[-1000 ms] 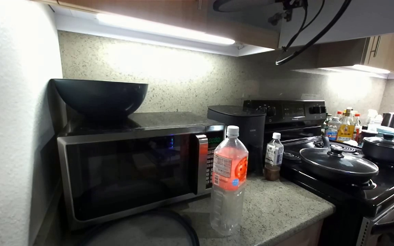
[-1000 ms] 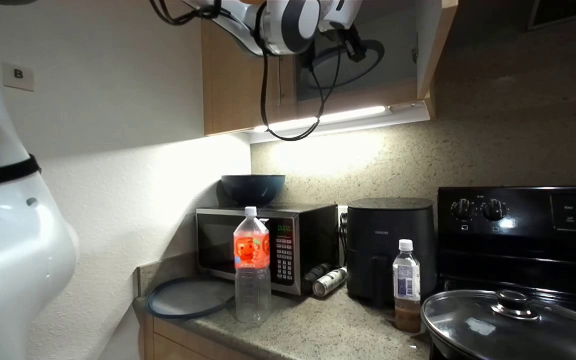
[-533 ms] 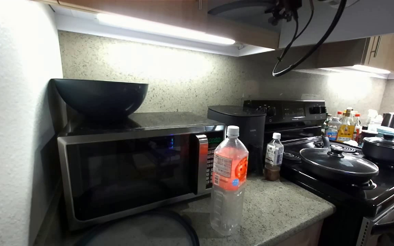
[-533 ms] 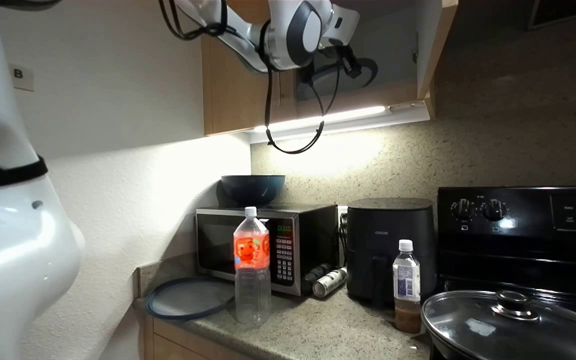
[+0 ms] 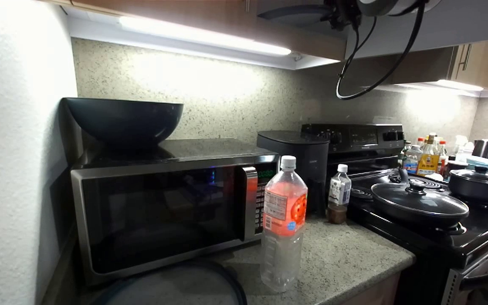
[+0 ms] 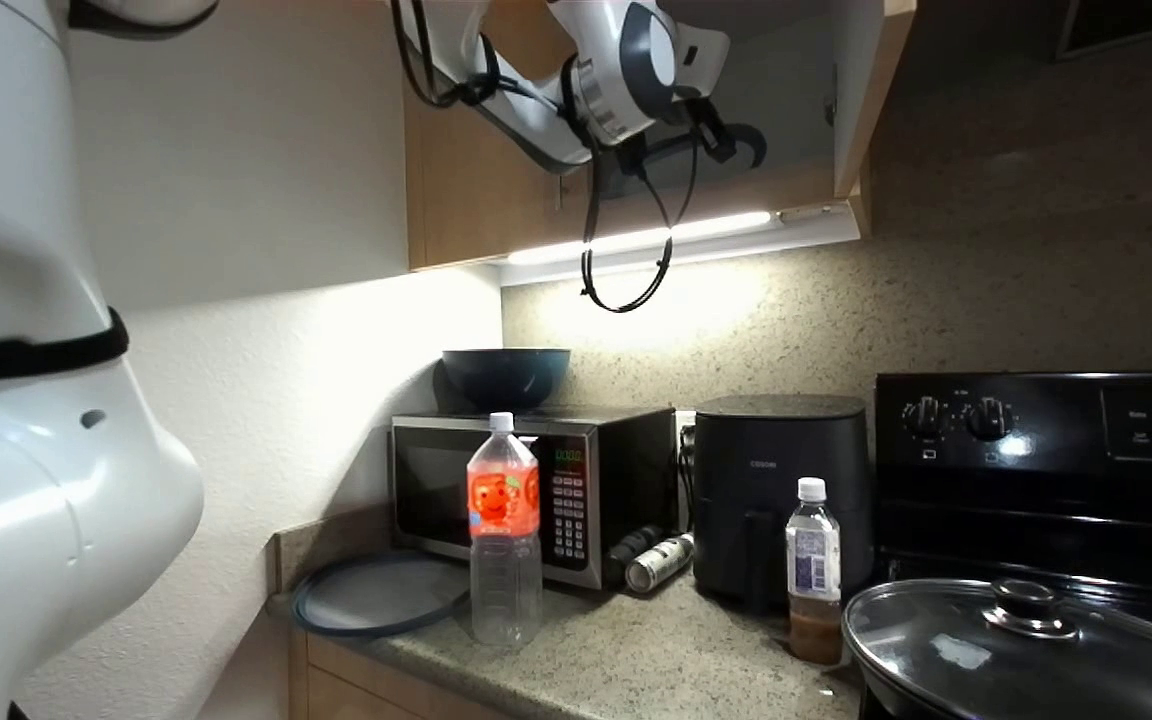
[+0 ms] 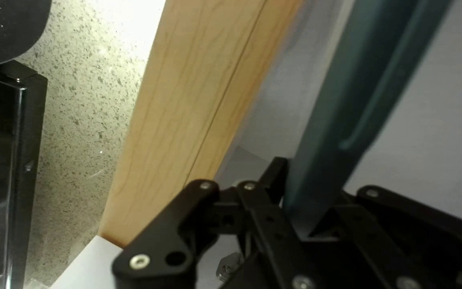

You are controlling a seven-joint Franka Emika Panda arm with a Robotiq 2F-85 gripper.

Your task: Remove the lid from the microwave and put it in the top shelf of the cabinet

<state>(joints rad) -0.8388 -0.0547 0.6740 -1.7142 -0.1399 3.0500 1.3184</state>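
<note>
The teal-blue lid is between the fingers of my gripper, which is shut on its edge in the wrist view. The lid, seen tilted, also shows in both exterior views, at the opening of the brown wood cabinet; how far inside it is I cannot tell. The gripper is just before that opening, and the cabinet's door is open. The microwave stands on the counter below, its dark glass door shut. The lid's far edge is hidden.
The open cabinet door sticks out beside the gripper. A similar round disc lies on the counter. A dark bowl is on the microwave. A large bottle, air fryer and small bottle stand below. Cables hang from the arm.
The arm has lowered and moved a little toward the cabinet with the lid in the gripper. The lid has tilted flatter and dropped slightly. The things on the counter have not moved.
</note>
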